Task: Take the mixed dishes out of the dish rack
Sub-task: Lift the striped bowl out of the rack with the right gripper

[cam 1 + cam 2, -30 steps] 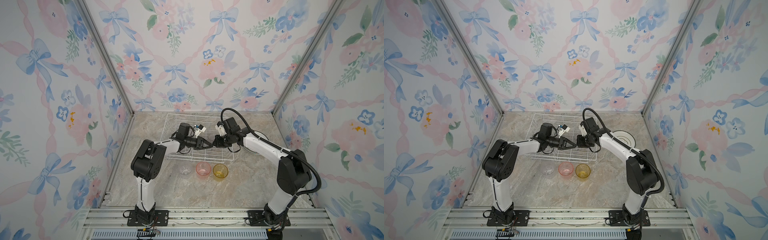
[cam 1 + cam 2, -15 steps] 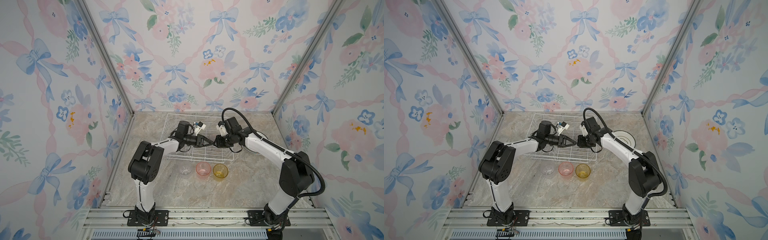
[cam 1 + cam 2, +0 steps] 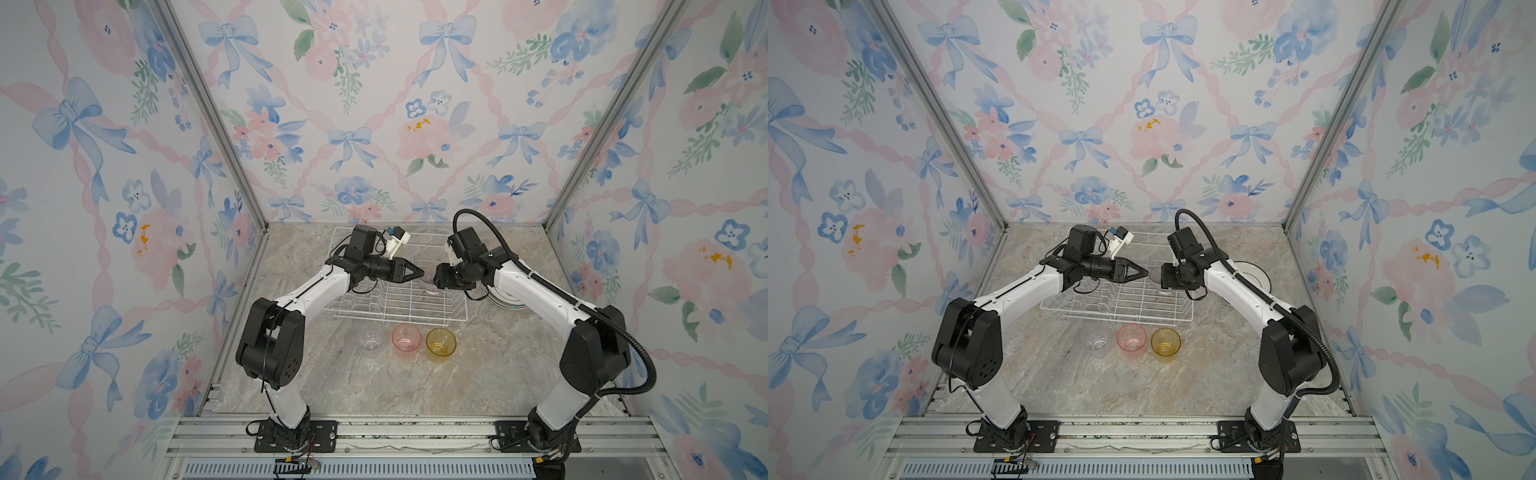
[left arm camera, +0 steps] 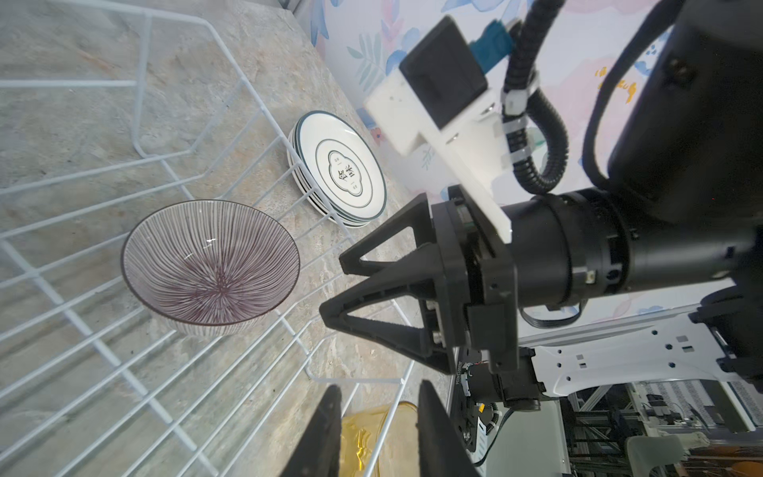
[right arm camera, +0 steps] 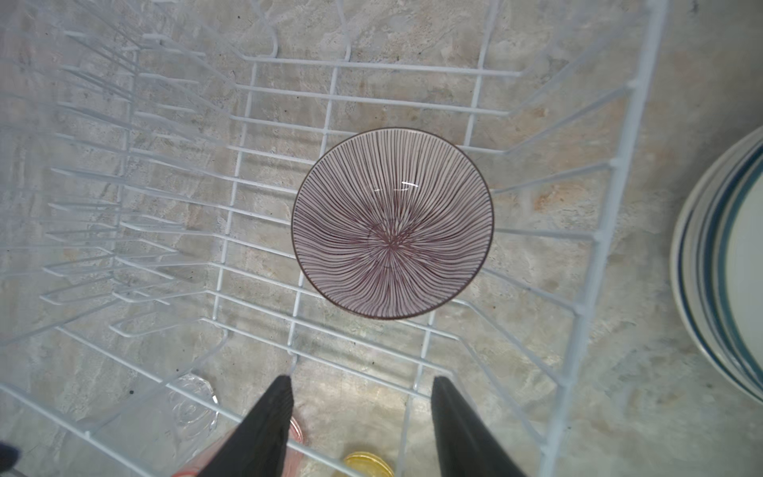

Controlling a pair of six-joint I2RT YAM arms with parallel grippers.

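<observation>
Bowl (image 5: 392, 223): upright on dish rack (image 5: 624, 124) floor, untouched.
Right gripper (image 5: 359, 382): jaws spread, empty, above bowl.
Left gripper (image 4: 377, 392): jaws slightly apart, empty.
Plates (image 4: 342, 169): stacked on counter (image 3: 415, 382) beside dish rack.

striped bowl (image 5: 391, 223) upright in rack (image 5: 611, 165) | plates (image 4: 338, 169) stacked outside (rt) | tumblers (image 3: 406, 337) front

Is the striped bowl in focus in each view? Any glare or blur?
Right wrist view: the bowl is sharp, with small white glints; the dish rack dividers look blurred. Left wrist view: sharp too, with glints. In both top views: too small to judge.
</observation>
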